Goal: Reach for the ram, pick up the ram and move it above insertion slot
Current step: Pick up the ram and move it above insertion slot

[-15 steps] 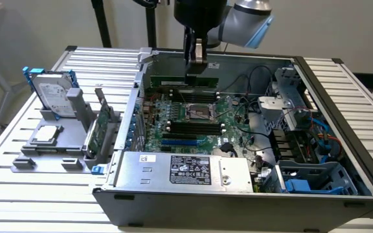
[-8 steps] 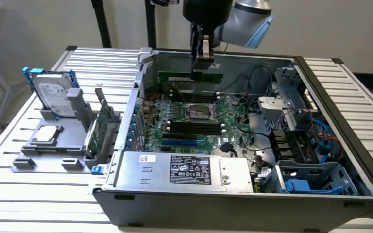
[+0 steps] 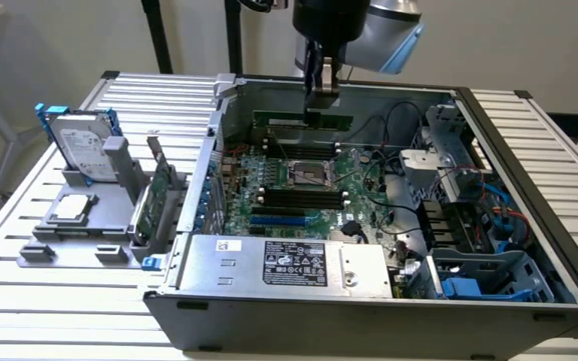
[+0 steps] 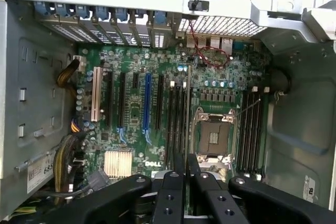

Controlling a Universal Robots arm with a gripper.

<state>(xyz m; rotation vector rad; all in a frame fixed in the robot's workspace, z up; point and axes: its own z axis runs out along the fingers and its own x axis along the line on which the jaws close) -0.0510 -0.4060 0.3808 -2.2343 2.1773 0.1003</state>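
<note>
Green circuit board, long and narrow: the ram [image 3: 302,119] hangs level from the gripper [image 3: 320,103] over the far part of the open computer case [image 3: 369,316]. The fingers are drawn in narrow and pinch the stick on its upper edge near the middle. It is clear of the motherboard [image 3: 309,192], with nothing touching it from below.

In the wrist view the two fingers [image 4: 172,192] stand close together, and the thin edge of the stick runs between them toward the board. The black memory slots [image 4: 177,116] lie directly beneath that edge, just beside the processor socket [image 4: 214,137]; a second bank of slots [image 4: 252,129] sits on the socket's other side.

Judgement: the lift is done and the carry stands at or near its end point. To do this step well, the stick must stay parallel to the slot's length, level end to end, and centred over one slot rather than straddling two. The loose cables [image 3: 402,120] on the exterior view's right are a snag risk.
</note>
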